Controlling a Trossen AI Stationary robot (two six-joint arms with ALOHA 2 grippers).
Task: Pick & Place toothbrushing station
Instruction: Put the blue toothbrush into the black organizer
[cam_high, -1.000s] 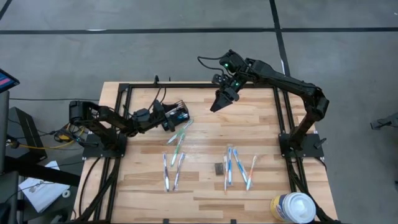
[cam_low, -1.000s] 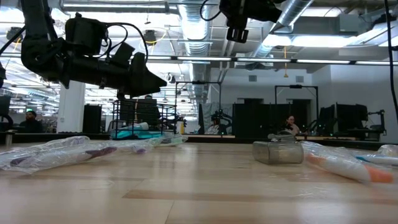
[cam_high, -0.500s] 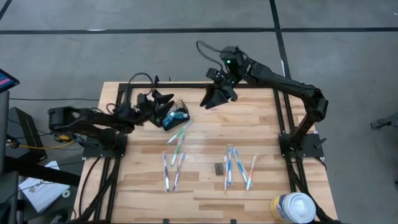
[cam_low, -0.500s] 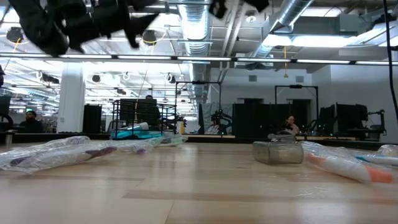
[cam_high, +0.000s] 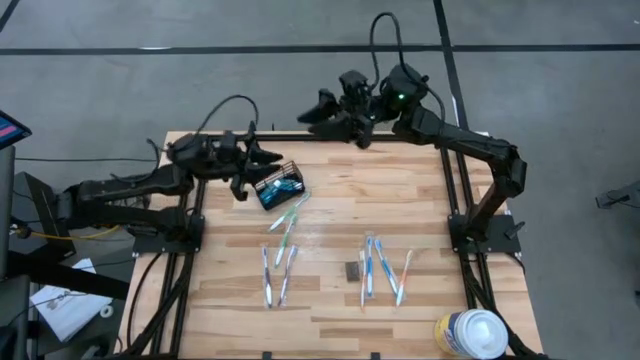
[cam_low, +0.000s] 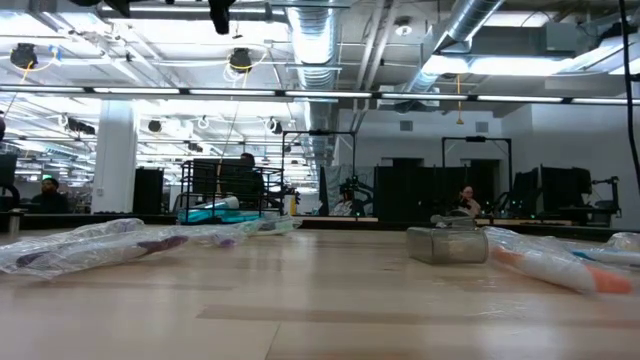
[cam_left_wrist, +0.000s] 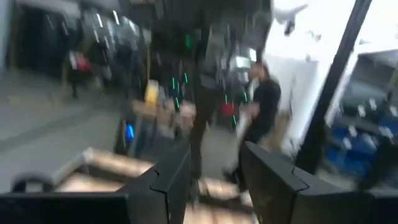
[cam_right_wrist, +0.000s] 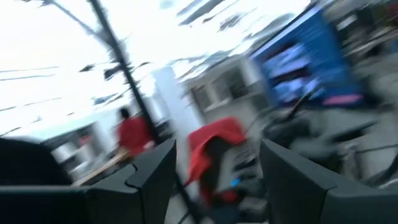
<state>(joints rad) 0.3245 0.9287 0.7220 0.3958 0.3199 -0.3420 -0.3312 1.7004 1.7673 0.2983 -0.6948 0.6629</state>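
The black wire-mesh caddy (cam_high: 280, 186) of the toothbrushing station stands on its base on the wooden table, with something blue inside; the low view shows the caddy (cam_low: 218, 200) far back. Slim toothbrushes lie flat on the wood: one pair (cam_high: 286, 218) just in front of the caddy, another pair (cam_high: 277, 276) near left, and four (cam_high: 383, 268) near right. My left gripper (cam_high: 266, 156) hangs open in the air just left of and above the caddy, pointing about level. My right gripper (cam_high: 311, 110) is open, high over the table's far edge. Both wrist views show empty gaps between the fingers.
A small dark grey block (cam_high: 352, 270) sits between the near toothbrush groups; in the low view the block (cam_low: 447, 245) is at mid-right. A large white round canister (cam_high: 470, 333) stands at the near right corner. A black frame (cam_high: 300, 137) borders the table.
My left gripper has risen from beside the caddy and drawn back toward the table's left and far edge, tipping from slanting down to about level. My right gripper has risen and gone toward the far edge and leftward, tipping up to level. The caddy stays on the table.
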